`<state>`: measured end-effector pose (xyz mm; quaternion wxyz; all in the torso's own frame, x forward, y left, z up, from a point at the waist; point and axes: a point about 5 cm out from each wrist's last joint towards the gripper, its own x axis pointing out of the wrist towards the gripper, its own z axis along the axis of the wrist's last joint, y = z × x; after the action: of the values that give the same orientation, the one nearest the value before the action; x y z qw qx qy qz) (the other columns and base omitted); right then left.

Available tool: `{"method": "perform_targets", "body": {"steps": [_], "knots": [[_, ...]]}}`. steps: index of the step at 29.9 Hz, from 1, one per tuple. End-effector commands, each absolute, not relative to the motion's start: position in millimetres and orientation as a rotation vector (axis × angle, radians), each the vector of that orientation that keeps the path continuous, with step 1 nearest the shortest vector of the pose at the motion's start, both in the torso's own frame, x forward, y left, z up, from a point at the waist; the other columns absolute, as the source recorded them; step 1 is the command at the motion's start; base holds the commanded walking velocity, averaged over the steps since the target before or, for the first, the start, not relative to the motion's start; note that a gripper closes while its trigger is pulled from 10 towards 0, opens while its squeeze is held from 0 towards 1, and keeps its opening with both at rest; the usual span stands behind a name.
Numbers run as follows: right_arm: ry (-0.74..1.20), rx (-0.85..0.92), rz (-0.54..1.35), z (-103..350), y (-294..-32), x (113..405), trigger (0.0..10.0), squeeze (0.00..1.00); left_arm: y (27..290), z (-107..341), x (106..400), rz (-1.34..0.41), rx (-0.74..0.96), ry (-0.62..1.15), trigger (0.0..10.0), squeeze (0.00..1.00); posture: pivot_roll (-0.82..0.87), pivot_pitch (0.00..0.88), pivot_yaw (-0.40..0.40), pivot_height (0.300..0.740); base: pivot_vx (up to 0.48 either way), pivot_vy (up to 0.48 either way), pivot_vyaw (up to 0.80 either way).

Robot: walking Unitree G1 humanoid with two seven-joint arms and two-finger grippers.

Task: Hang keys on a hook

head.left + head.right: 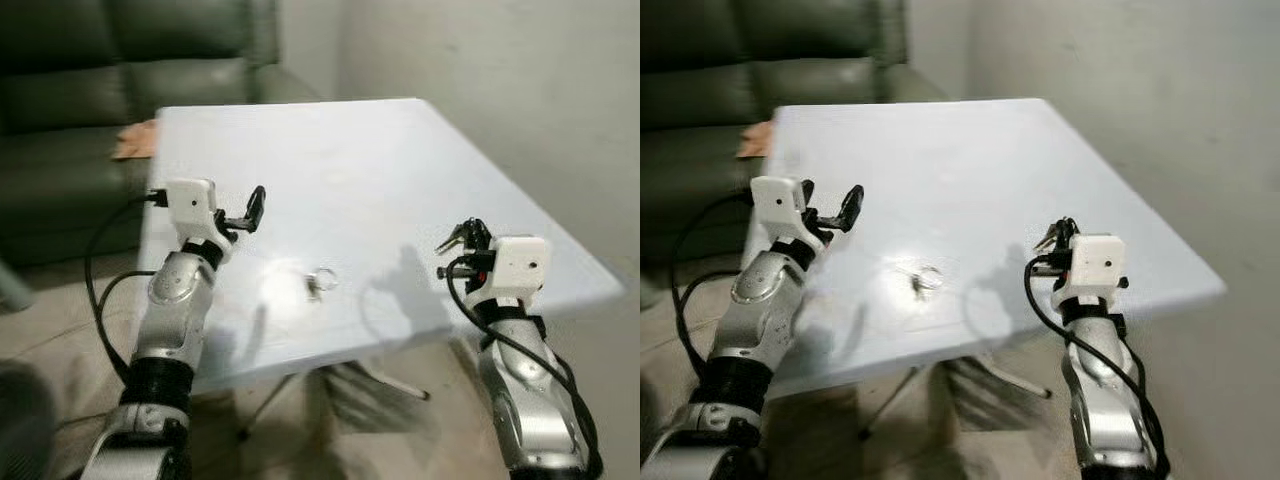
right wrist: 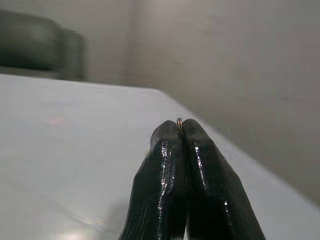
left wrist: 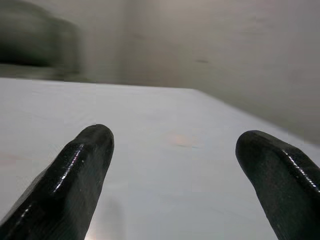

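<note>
My right gripper (image 1: 466, 234) hovers over the near right part of the white table (image 1: 380, 170). It is shut, and a thin brass-coloured key ring (image 2: 179, 121) is pinched between its fingertips. Silvery keys (image 1: 447, 242) stick out beside the tips. A small metal ring-shaped piece (image 1: 322, 281) lies on the table near the front edge, between the two arms. My left gripper (image 1: 256, 208) is raised over the near left part of the table with its fingers (image 3: 85, 165) open and nothing between them.
A dark green sofa (image 1: 100, 80) stands behind the table at the left, with a tan cloth (image 1: 135, 140) by the table's far left corner. A pale wall (image 1: 520, 90) runs along the right. Folding metal legs (image 1: 350, 385) show under the table.
</note>
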<state>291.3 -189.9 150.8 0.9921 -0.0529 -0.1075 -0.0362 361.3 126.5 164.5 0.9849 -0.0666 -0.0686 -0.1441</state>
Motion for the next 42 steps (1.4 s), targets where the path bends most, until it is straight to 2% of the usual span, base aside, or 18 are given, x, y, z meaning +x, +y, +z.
{"method": "perform_targets", "body": {"steps": [1, 42], "knots": [[-0.224, -0.098, -0.058, 152.9, -184.1, 291.6, 10.0, 0.00, 139.4, 167.4, 363.2, -0.260, -0.094, -0.140, 10.0, 0.00, 0.01, 0.009, -0.018, 0.740, 0.000, 0.000, -0.76], [-0.214, -0.105, -0.081, 152.8, -187.6, 289.0, 10.0, 0.00, 136.0, 165.8, 362.8, -0.251, -0.089, -0.126, 10.0, 0.00, 0.00, 0.047, -0.021, 0.740, 0.000, 0.000, -0.76]]}}
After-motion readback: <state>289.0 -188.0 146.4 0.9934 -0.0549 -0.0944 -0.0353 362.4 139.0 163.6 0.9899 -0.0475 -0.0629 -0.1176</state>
